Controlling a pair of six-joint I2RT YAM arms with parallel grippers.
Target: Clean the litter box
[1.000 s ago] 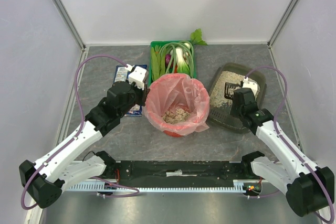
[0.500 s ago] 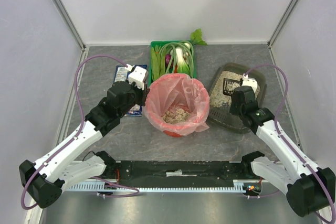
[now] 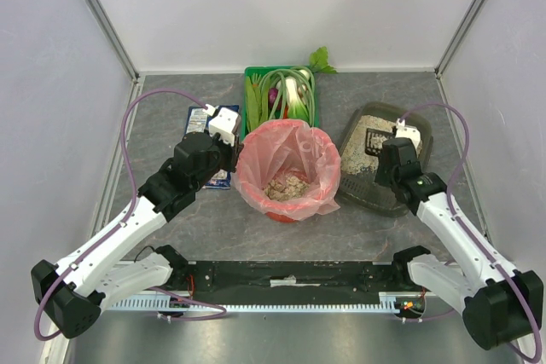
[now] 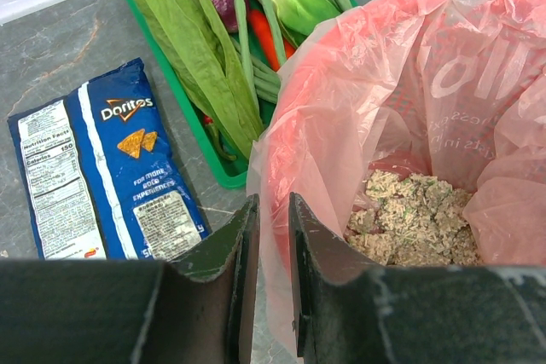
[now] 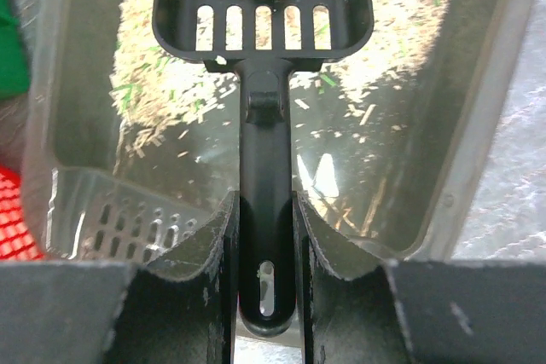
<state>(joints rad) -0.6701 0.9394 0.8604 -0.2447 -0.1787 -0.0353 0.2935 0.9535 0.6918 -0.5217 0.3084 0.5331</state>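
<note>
So the litter box (image 3: 363,189) sits at the right-back of the desk (image 3: 213,228). Its long axis runs near to far, with the far end leaning a bit to the right. Its near-left corner is pretty much up against the pink bag (image 3: 294,138) lining the red bin (image 3: 286,215). A thin strip of grey desk shows between the box's right side and the right wall. Towards the arm bases there's a much wider stretch of desk.

From the right wrist view, the litter is heaped in the far half of the box, and the near half is mostly bare plastic with crumbs. The right fingers (image 5: 223,228) are clamped on the handle of a black slotted scoop (image 5: 264,6). The scoop lies along the box's long axis, head at the far end, with a bit of litter in it.

The left fingers (image 4: 239,245) are nearly together, hovering empty by the bag's rim on the bin's left side. Just behind the bin is a green crate (image 3: 252,121) of veg, and left of that lies a chip bag (image 4: 102,176), flat on the desk.
</note>
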